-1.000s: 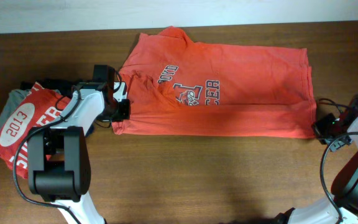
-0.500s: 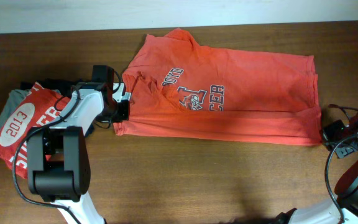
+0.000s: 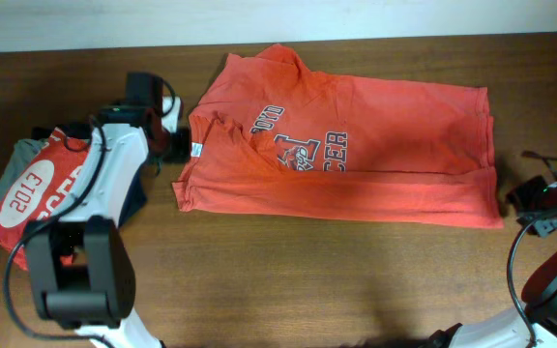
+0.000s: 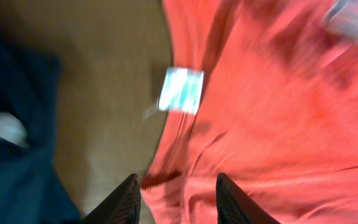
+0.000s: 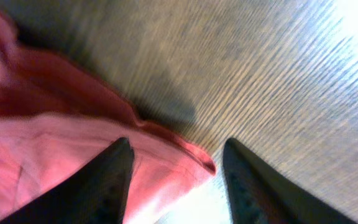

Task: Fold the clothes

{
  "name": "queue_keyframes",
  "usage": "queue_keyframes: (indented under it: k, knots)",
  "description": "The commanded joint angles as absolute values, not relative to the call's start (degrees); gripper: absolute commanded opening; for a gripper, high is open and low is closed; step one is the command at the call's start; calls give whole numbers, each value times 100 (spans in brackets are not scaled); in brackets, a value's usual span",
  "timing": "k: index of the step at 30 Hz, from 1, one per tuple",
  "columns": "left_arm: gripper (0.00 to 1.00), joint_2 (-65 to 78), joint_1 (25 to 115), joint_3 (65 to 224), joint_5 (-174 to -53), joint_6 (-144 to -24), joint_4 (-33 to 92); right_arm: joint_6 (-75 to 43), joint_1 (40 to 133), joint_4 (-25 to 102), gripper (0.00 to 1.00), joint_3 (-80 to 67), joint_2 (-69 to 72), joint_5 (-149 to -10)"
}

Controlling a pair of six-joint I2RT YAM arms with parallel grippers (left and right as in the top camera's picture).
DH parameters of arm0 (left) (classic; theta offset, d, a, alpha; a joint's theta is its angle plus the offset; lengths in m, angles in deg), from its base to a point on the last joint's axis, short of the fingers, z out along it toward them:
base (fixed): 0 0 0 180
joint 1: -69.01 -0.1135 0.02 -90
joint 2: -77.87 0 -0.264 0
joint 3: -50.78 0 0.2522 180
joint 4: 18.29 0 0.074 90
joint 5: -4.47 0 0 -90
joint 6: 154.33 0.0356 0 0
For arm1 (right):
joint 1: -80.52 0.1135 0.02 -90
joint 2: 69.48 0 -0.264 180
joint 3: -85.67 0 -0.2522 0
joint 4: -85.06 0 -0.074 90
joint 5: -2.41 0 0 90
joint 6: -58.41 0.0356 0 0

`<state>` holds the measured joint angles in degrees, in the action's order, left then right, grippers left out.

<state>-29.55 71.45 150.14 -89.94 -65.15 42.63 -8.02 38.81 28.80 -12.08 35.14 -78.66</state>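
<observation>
My left gripper stands parted and empty above the orange-red T-shirt, at its left edge near the white neck tag. My right gripper is also parted and empty, over the hem corner. The shirt lies across the table, with bare wood in front. Only overhead shows the folded red shirt. The left wrist and overhead both show navy cloth nearby.

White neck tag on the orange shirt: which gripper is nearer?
Left. The left gripper sits right beside the white neck tag at the orange T-shirt's collar end, jaws open. The right gripper is at the opposite hem corner, the whole shirt away.
</observation>
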Motion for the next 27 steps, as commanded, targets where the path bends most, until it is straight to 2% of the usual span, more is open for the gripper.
queue_keyframes:
  k: [1, 4, 9, 12, 16, 21, 27]
  knots:
    - [40, -2749, 7197, 15213, -9566, -6017, 4125, -892, 3855, 2690, 57, -834, 3260, -7759]
    - [44, -2769, 7346, 15213, -9866, -5554, 3941, -1388, 3894, 2606, 59, -661, 3160, -7086]
    - [45, -2977, 7494, 15213, -9820, -5435, 3566, -2957, 4261, 2657, 58, -524, 3110, -4443]
    - [40, -3300, 7499, 15213, -9824, -5435, 3520, -3316, 4773, 2646, 50, -524, 3110, -3458]
    - [36, -3748, 7499, 15213, -9949, -5435, 3155, -3495, 5677, 2650, 49, -524, 3112, -3425]
    - [36, -4170, 7499, 15213, -10299, -5460, 2820, -3735, 6980, 3041, 68, -524, 3129, -3674]
    - [36, -4590, 7499, 15213, -10296, -5460, 2875, -3355, 8523, 4285, 74, -524, 3322, -5086]
